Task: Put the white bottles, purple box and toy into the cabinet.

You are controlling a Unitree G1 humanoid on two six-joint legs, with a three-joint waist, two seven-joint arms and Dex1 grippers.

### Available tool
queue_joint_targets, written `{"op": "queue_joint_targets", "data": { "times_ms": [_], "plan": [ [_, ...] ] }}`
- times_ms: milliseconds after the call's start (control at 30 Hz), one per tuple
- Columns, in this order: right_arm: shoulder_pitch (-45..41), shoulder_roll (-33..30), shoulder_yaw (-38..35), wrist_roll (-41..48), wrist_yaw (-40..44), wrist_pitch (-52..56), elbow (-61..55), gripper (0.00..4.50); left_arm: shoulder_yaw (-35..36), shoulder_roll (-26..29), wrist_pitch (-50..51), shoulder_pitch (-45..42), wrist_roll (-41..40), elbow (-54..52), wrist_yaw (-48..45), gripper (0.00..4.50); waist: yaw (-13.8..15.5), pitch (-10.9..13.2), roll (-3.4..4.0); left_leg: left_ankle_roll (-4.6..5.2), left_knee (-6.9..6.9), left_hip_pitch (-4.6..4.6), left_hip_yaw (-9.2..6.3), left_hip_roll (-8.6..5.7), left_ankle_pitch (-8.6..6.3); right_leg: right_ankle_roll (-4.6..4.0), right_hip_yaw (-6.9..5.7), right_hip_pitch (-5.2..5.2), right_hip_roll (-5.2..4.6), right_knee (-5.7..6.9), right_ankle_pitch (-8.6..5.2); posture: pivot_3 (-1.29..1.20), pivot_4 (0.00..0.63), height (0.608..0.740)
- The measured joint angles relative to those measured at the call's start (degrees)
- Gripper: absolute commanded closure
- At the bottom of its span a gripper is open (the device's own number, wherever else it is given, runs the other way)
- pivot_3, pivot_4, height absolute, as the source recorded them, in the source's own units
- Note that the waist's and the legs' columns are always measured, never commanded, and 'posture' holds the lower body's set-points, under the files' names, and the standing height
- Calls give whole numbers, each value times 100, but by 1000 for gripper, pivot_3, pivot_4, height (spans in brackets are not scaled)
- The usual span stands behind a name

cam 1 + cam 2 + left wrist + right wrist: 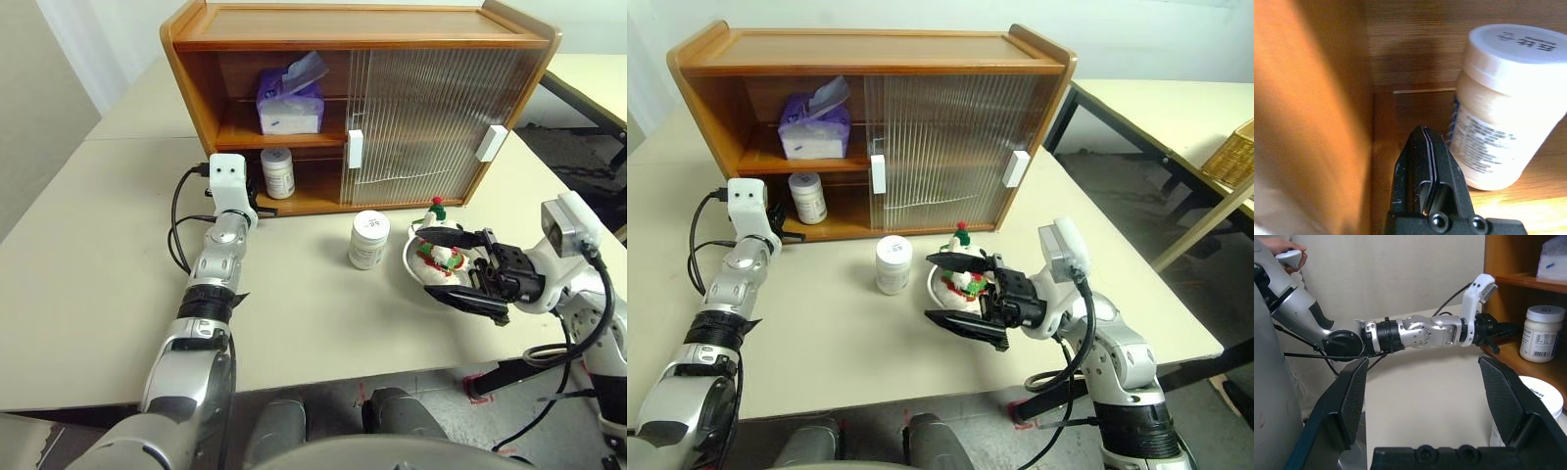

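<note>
Wooden cabinet (pixel 294 29) already held purple box (pixel 290 99) on upper shelf & one white bottle (pixel 278 172) on lower. L gripper (pixel 1425 142), fingers pinched together w/ nothing held, sat just beside that bottle. R gripper (pixel 458 269), jaws spread wide, hovered above toy (pixel 438 253) in a bowl (pixel 416 266); second white bottle (pixel 368 240) stood just beyond its fingertips on table (pixel 98 255).

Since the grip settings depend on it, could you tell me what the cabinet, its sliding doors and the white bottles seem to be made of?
The cabinet looks like wood or wood veneer: warm brown, visible grain, a smooth satin sheen. Its sliding doors look like ribbed translucent plastic or glass, blurring what stands behind; which of the two I cannot tell. The white bottles look like smooth, hard plastic: opaque white bodies and lids with printed paper-like labels.
</note>
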Motion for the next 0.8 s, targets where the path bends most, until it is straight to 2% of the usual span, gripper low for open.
{"op": "queue_joint_targets", "data": {
  "times_ms": [800],
  "plan": [
    [-11,-2,68,-6,-35,11,-67,0,-81,-211,-29,4,22,-73,2,4434,6,1,0,6,0,-8,1,-1,3,4,0,0,0,-9,-2,-105,27,740]
  ]
}}
